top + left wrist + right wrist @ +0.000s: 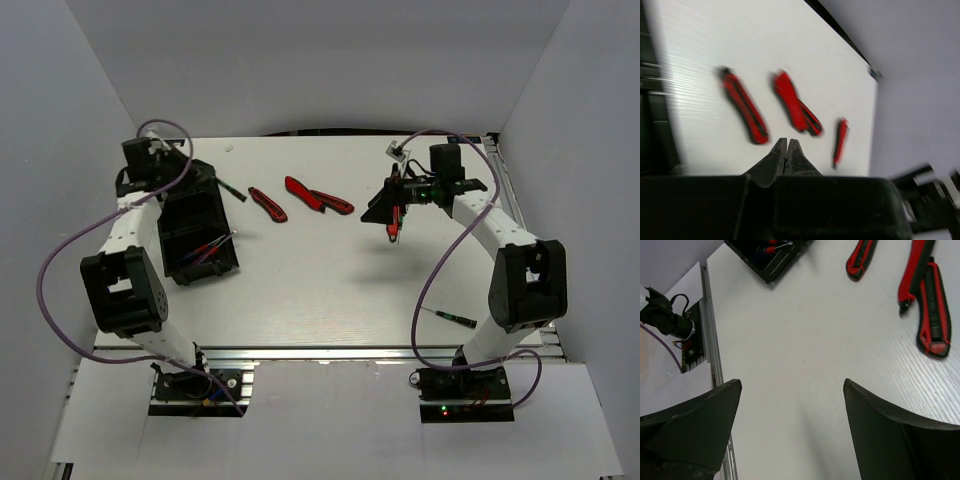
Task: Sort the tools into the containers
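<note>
Two black bins (pixel 172 215) stand at the left; the nearer one (pixel 228 265) holds red-and-blue screwdrivers (pixel 210 248). On the table lie a red-and-black cutter (pixel 267 203), two overlapping red-and-black cutters (pixel 318 196) and a slim red tool (pixel 395 222). My left gripper (pixel 200 178) is shut on a black-green screwdriver over the bins' far end; its view, blurred, shows its tips (pixel 786 142) and the four red tools beyond. My right gripper (pixel 385 205) is open wide and empty above the slim red tool. Its view (pixel 792 385) shows only bare table between the fingers.
A black-green screwdriver (pixel 232 190) is held in my left gripper over the bins' far corner. Another thin screwdriver (pixel 447 316) lies near the right arm's base. In the right wrist view the bin (pixel 767 262) and three red tools (pixel 861 257) (pixel 932 315) sit ahead. White walls enclose the table.
</note>
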`<state>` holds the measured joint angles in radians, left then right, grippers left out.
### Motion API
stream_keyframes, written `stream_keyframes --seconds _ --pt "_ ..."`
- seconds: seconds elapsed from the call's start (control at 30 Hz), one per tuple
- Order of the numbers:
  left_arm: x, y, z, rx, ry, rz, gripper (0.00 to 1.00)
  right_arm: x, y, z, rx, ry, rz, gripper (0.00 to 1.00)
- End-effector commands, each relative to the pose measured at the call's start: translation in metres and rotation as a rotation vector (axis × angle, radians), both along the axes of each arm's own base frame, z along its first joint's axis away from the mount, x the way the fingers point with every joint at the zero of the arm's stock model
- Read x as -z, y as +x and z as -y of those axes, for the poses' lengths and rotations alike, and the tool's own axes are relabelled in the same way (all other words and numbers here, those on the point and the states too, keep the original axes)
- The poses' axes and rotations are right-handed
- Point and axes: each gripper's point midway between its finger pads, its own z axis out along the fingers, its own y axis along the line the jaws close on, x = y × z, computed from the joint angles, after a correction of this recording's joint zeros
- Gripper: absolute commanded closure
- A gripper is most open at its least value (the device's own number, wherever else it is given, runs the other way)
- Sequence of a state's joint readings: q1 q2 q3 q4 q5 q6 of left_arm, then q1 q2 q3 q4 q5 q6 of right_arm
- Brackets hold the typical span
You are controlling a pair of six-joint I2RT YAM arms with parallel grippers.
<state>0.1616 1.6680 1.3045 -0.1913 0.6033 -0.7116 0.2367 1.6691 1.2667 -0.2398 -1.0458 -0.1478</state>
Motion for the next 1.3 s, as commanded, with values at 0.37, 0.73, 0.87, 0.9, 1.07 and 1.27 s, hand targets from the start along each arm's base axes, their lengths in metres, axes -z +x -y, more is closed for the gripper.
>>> stream_keyframes --seconds 0.37,0.73,0.87,0.9,1.07,1.27 --pt "-0.006 -0.013 -0.167 -0.606 0.498 -0.065 1.00 0.001 -0.010 0.030 0.036 -0.024 0.032 0.11" --pt "0.038 -0.010 -0.168 -0.584 0.480 -0.165 0.96 0.004 -0.006 0.050 0.088 -0.065 0.055 0.11" --pt "0.050 -0.015 -0.164 -0.563 0.469 -0.189 0.53 0.008 -0.006 0.057 0.104 -0.085 0.052 0.11" --pt "0.055 -0.018 -0.162 -0.558 0.469 -0.202 0.39 0.009 -0.006 0.058 0.108 -0.090 0.049 0.10" --pt "0.051 -0.030 -0.171 -0.599 0.479 -0.225 0.10 0.017 0.002 0.067 0.158 -0.144 0.055 0.10" --pt "0.016 -0.041 -0.173 -0.632 0.456 -0.159 0.08 0.042 0.039 0.093 0.388 -0.301 0.027 0.11"
